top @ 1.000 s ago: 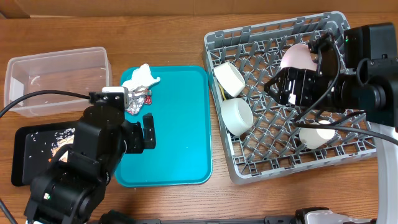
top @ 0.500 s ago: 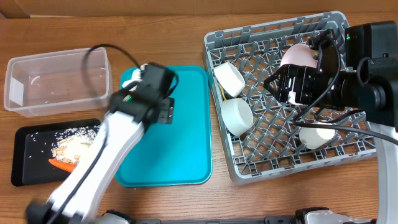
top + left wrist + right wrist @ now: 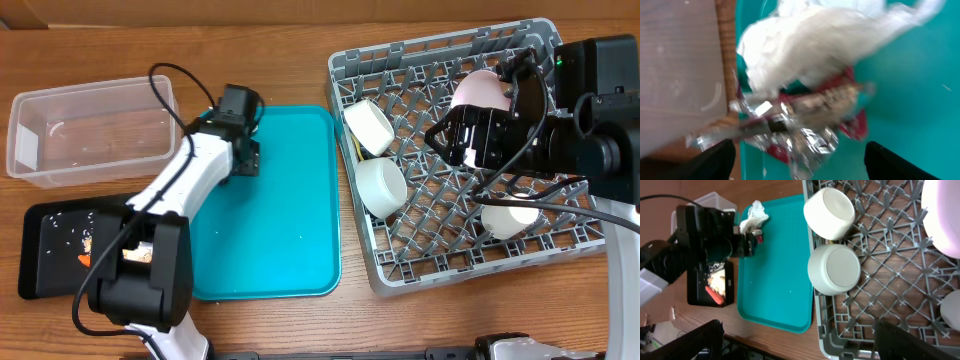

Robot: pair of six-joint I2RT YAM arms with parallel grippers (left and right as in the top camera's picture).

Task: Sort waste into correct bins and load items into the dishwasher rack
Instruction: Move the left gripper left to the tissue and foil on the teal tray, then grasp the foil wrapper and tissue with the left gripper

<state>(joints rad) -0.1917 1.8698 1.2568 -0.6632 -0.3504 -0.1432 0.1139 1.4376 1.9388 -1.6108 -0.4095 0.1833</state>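
My left gripper [image 3: 243, 157] is open and hangs low over the top-left corner of the teal tray [image 3: 290, 220]. In the left wrist view its fingers [image 3: 800, 170] straddle the silver-and-red foil wrapper [image 3: 805, 122], with the crumpled white napkin [image 3: 815, 45] just beyond. Both are hidden under the gripper in the overhead view; the right wrist view shows the napkin [image 3: 754, 214] and foil [image 3: 758, 235]. The carrot [image 3: 85, 260] and crumbs [image 3: 132, 255] lie in the black tray [image 3: 40, 245]. My right gripper [image 3: 465, 140] is open and empty above the grey rack [image 3: 450, 265].
The clear tub [image 3: 90, 130] stands left of the teal tray. The rack holds two bowls [image 3: 368, 125] [image 3: 380, 186], a pink plate [image 3: 478, 90], a white cup [image 3: 510, 216] and a yellow spoon [image 3: 357, 150]. The fork is not visible.
My left arm has come down from higher up to the teal tray's top-left corner, over the napkin and foil. The right arm has hardly moved.
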